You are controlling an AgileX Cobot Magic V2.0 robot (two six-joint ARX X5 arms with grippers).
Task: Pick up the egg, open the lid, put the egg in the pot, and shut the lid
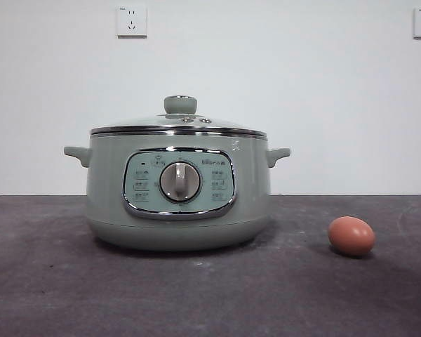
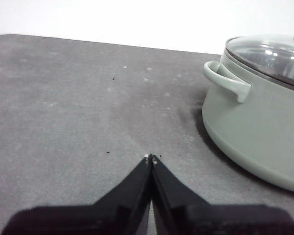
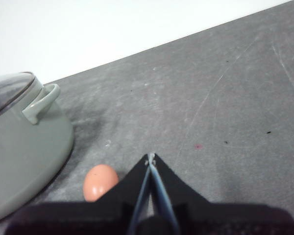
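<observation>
Both my grippers, left (image 2: 151, 157) and right (image 3: 150, 157), have their fingers pressed together above the bench (image 1: 56, 295), holding nothing. To take the egg (image 1: 351, 235), lying apart from the pot (image 1: 179, 189) on its handle side, I think the right fingers must spread wide, descend straight and pinch gently. Writing on the pot's panel is too small to read; the lid (image 1: 179, 126) sits closed.

The pot (image 1: 178, 200) sits on the surface (image 1: 49, 281), a bit left of the middle in the front view. The lid (image 1: 179, 125) sits on top of the pot. The egg (image 1: 351, 235) lies on the surface to the right of the pot, apart from it. Two wall sockets (image 1: 132, 21) are on the wall behind.
</observation>
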